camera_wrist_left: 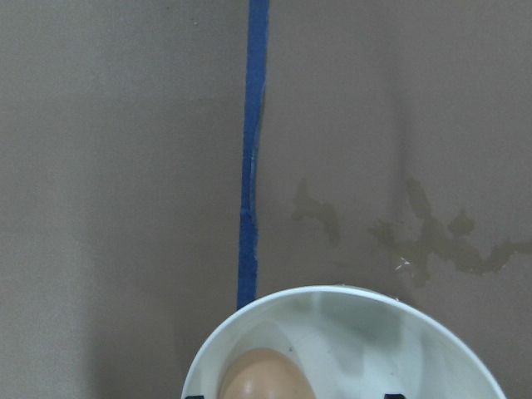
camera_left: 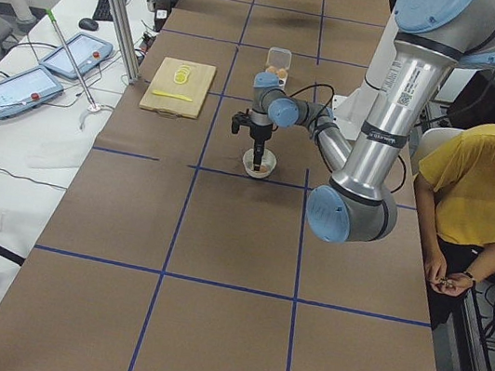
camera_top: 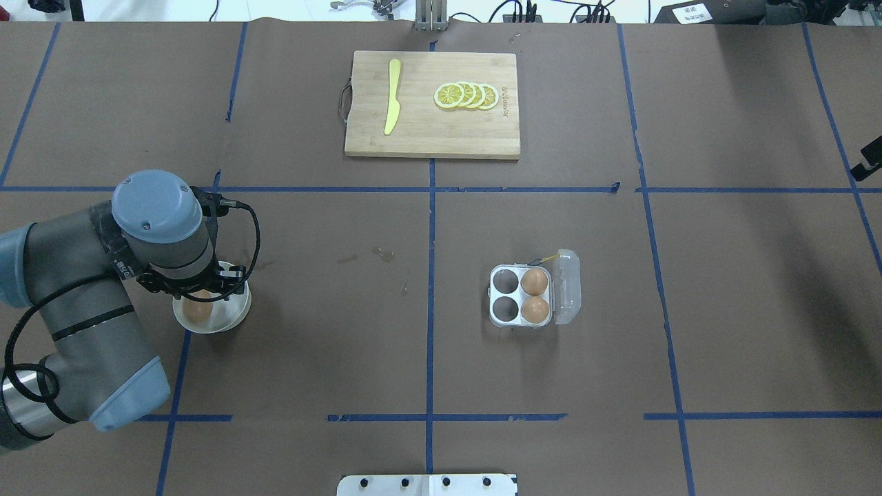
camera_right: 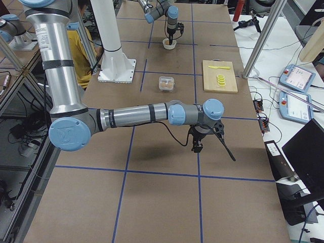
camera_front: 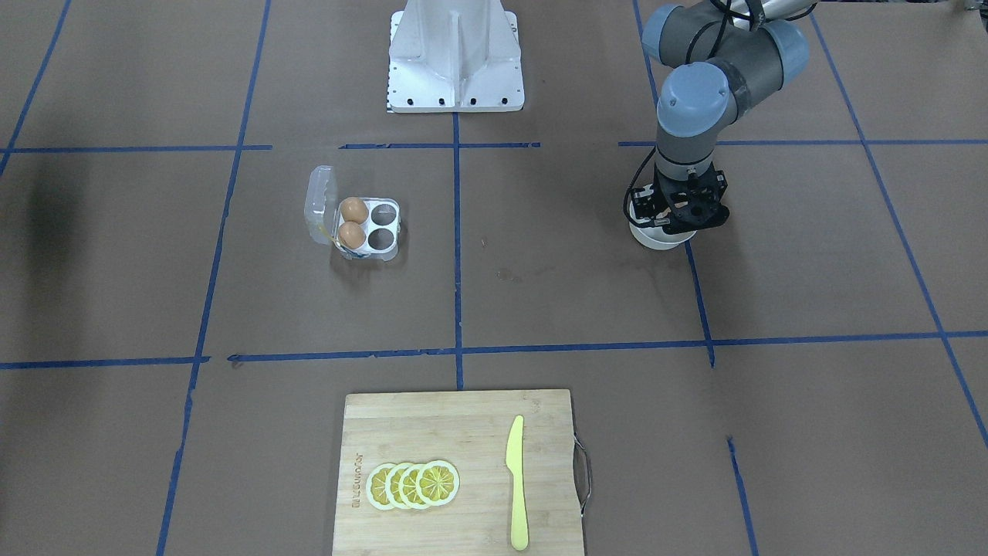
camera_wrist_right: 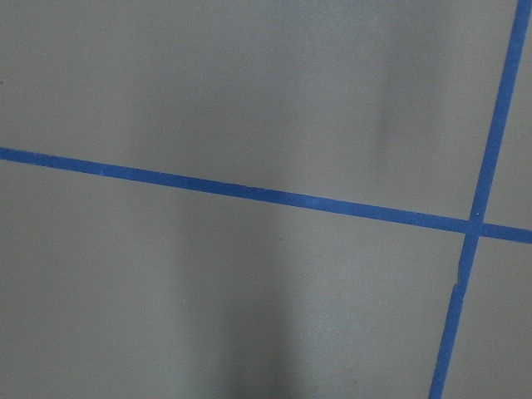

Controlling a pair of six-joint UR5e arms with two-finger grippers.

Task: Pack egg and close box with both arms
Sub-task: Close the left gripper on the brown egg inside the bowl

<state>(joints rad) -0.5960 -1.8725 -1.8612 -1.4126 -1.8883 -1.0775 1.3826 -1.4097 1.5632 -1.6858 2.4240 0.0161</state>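
An orange-brown egg [camera_top: 198, 308] lies in a round white bowl [camera_top: 234, 313] at the table's left. My left gripper [camera_top: 200, 293] hangs straight over it, open. In the left wrist view its fingertips [camera_wrist_left: 193, 396] stand either side of the egg [camera_wrist_left: 266, 378], just inside the bowl's rim [camera_wrist_left: 332, 298]. The clear box [camera_top: 520, 295] sits right of centre with its lid [camera_top: 566, 286] open. It holds two brown eggs [camera_top: 534, 281] in the cells beside the lid, and the other two cells are empty. My right gripper [camera_right: 196, 147] hovers over bare table far to the right; I cannot tell whether it is open or shut.
A wooden cutting board [camera_top: 482, 138] with lemon slices [camera_top: 467, 95] and a yellow knife [camera_top: 393, 103] lies at the far edge. The robot's white base [camera_front: 455, 58] stands at the near edge. A person in a yellow shirt [camera_left: 477, 194] stands beside the table.
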